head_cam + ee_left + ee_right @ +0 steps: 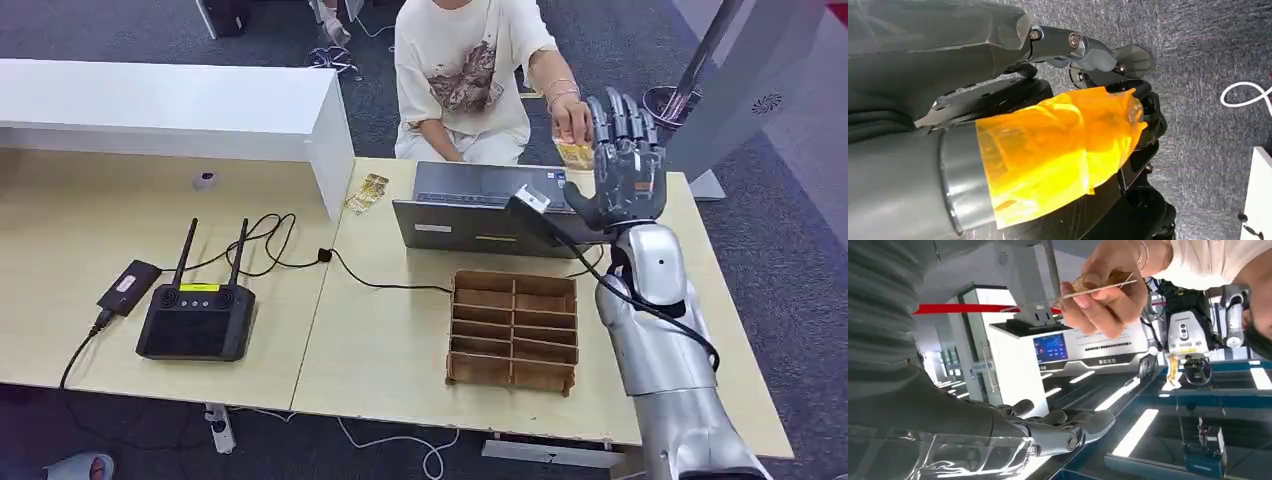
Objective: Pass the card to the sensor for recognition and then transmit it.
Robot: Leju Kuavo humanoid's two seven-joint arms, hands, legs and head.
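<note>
A yellow card [574, 152] is pinched in a person's hand [570, 122], just beside my raised right hand [626, 170], whose fingers are spread upright and hold nothing. Below it, an open laptop [480, 210] and a wooden divided tray [514, 330] sit on the tabletop [380, 340]. My left hand is open and empty.

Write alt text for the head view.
The robot's raised silver right hand is open beside a yellowish card held by a seated person's hand. On the pale wooden table sit a grey laptop and a brown wooden divided tray.
</note>
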